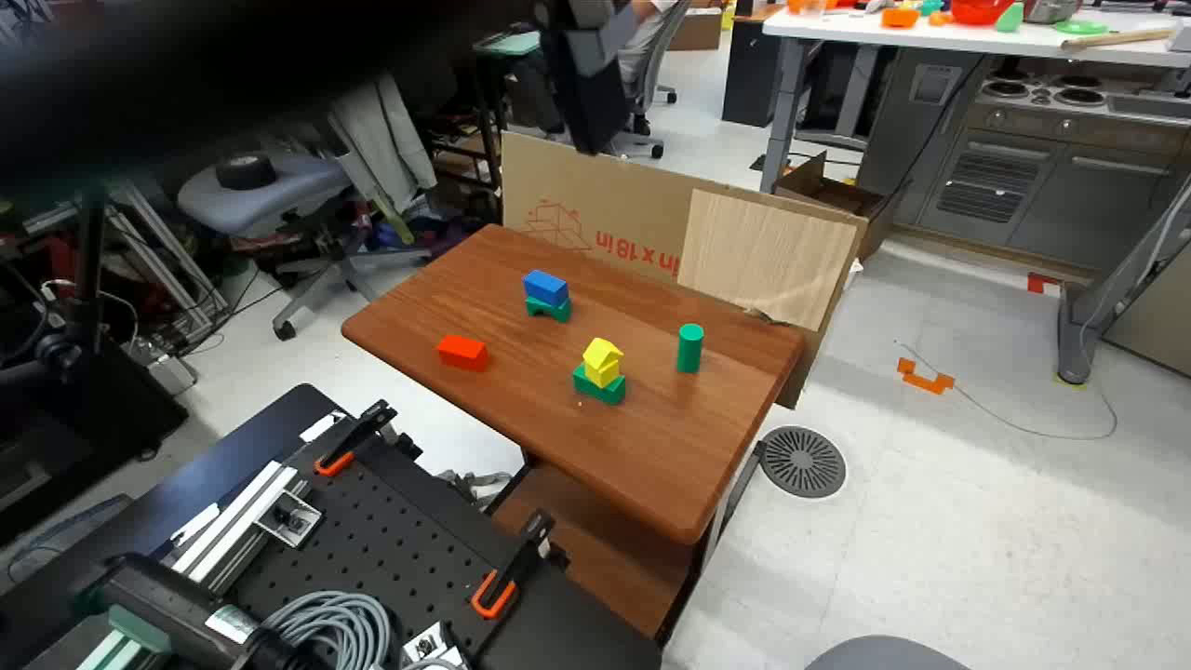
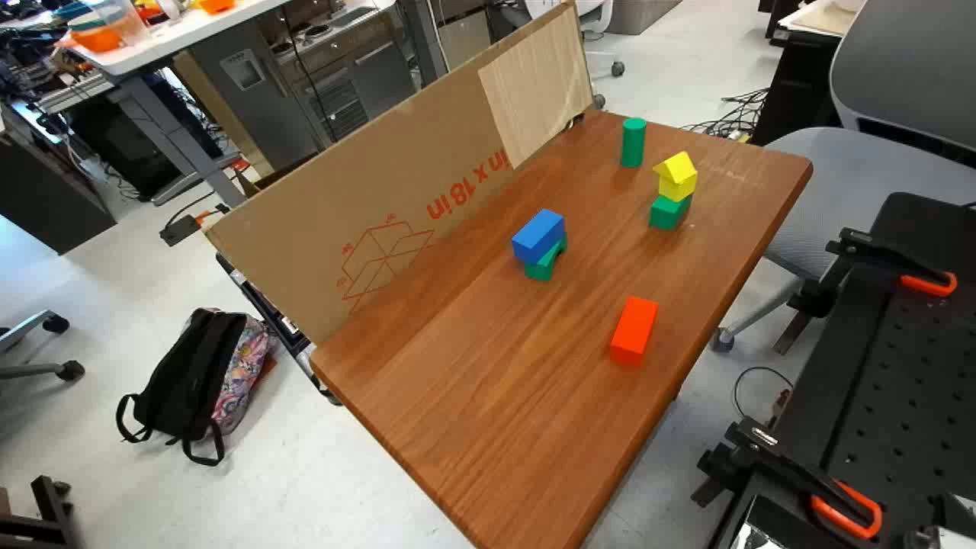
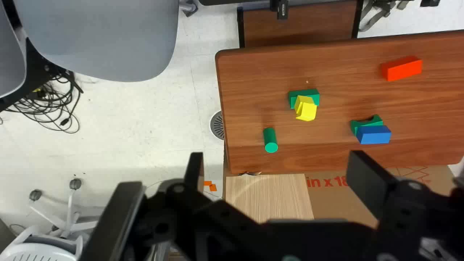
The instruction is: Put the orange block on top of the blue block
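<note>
The orange block (image 1: 462, 353) lies flat on the brown table near its edge on the black bench's side. It also shows in an exterior view (image 2: 634, 330) and the wrist view (image 3: 402, 68). The blue block (image 1: 546, 288) rests on top of a green arch block (image 1: 549, 311), seen too in an exterior view (image 2: 539, 235) and the wrist view (image 3: 374, 135). My gripper (image 3: 277, 157) is open and empty, with its fingers wide apart. It is high above the table, apart from all blocks. In an exterior view only part of it (image 1: 593, 98) shows at the top.
A yellow stack (image 1: 603, 363) on a green block (image 1: 600, 384) and an upright green cylinder (image 1: 689, 348) stand on the table (image 1: 670, 456). A cardboard sheet (image 2: 396, 183) stands along the far edge. A black bench with clamps (image 1: 400, 521) stands along the opposite side.
</note>
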